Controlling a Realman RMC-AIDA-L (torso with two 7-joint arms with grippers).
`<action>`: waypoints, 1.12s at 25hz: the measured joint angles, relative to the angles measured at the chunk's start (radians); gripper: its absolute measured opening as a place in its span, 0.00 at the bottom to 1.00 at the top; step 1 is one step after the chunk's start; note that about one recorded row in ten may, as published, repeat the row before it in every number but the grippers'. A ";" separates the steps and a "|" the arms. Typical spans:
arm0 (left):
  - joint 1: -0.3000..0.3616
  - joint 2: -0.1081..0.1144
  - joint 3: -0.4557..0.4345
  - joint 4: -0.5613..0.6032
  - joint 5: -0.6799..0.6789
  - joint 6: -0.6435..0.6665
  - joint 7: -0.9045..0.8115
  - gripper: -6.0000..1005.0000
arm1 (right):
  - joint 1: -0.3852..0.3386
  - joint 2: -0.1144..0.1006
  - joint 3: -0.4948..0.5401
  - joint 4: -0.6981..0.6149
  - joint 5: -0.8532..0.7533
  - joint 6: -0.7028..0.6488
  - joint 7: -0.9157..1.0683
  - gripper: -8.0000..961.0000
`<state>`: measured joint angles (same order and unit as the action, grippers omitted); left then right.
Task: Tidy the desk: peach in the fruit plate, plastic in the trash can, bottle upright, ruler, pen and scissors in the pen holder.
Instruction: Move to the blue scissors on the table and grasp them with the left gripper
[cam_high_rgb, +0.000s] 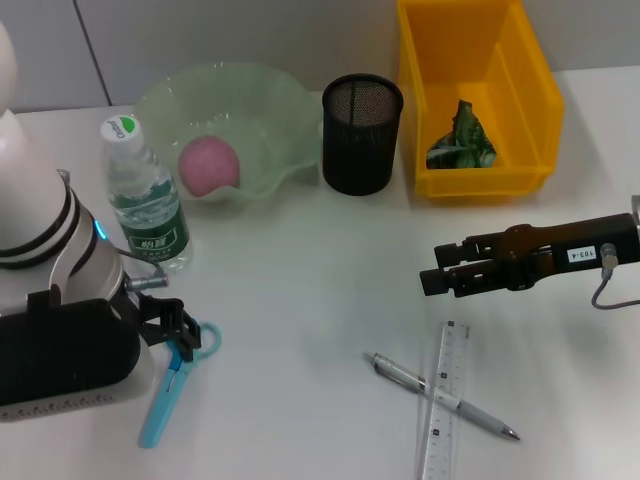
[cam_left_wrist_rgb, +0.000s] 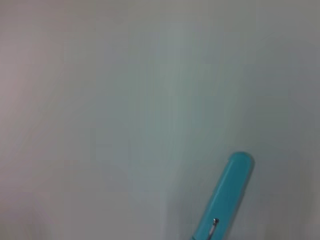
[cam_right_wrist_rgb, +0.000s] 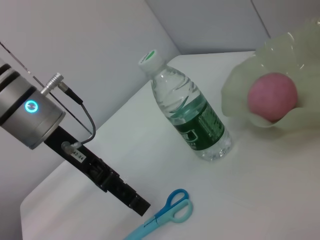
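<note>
My left gripper (cam_high_rgb: 180, 335) low over scissors (cam_high_rgb: 172, 385), fingers apart either side of handle loops, not clamped yet. Scissors flat on table (cam_high_rgb: 300, 300), front left. Right gripper (cam_high_rgb: 432, 274) hovering mid-right above table, empty; can't tell its fingers. Done, I judge: peach (cam_high_rgb: 208, 165) in fruit plate (cam_high_rgb: 270, 110), bottle (cam_high_rgb: 145, 205) upright, plastic (cam_high_rgb: 460, 140) in trash can (cam_high_rgb: 530, 90). Left: scissors, pen (cam_high_rgb: 440, 395), ruler (cam_high_rgb: 445, 400) into pen holder (cam_high_rgb: 361, 135). Pen lies across ruler.

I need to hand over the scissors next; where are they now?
In the head view the scissors lie on the desk's near-left side, at the left gripper, in front of the bottle.
</note>
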<state>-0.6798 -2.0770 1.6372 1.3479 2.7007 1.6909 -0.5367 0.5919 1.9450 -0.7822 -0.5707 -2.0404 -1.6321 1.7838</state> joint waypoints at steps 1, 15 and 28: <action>0.002 0.000 0.004 0.000 -0.002 -0.005 0.004 0.74 | -0.001 0.000 0.000 0.000 0.000 0.000 0.000 0.85; 0.016 -0.002 0.057 -0.010 -0.025 -0.057 0.017 0.72 | -0.009 0.000 0.000 0.000 -0.011 -0.007 0.000 0.85; -0.015 -0.002 0.069 -0.080 -0.026 -0.085 0.022 0.67 | -0.007 -0.006 0.000 -0.004 -0.014 -0.012 0.010 0.85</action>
<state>-0.6943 -2.0786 1.7059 1.2674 2.6751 1.6055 -0.5151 0.5853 1.9386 -0.7818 -0.5745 -2.0548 -1.6445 1.7935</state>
